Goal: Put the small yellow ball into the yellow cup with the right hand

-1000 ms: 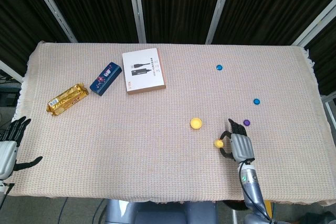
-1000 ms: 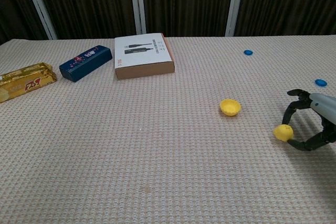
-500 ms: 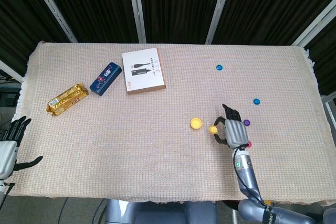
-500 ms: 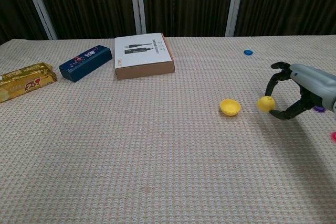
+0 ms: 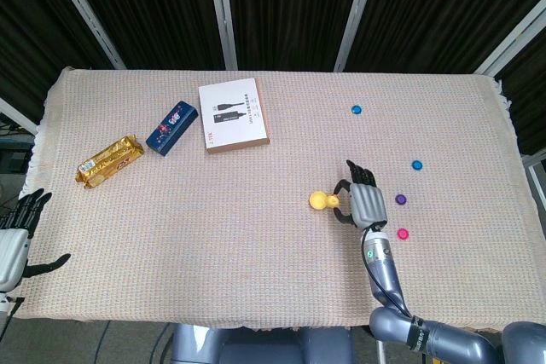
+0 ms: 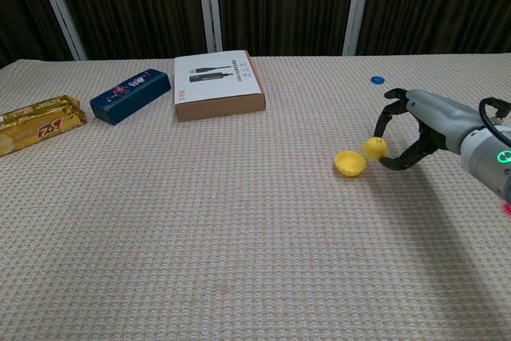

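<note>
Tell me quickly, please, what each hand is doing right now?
Left hand: open, holding nothing.
Right hand: pinching the small yellow ball.

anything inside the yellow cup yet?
Nothing visible inside the yellow cup. The right hand holds the small yellow ball beside its rim. In the head view, ball and fingers crowd the cup's right edge.

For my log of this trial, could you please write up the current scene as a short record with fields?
right hand: pinches the small yellow ball, raised just beside the cup
yellow cup: upright on the table, ball not yet inside
left hand: at the table's near left edge, fingers apart, holding nothing
other items: white box, blue pack, gold snack bar, small coloured discs
</note>
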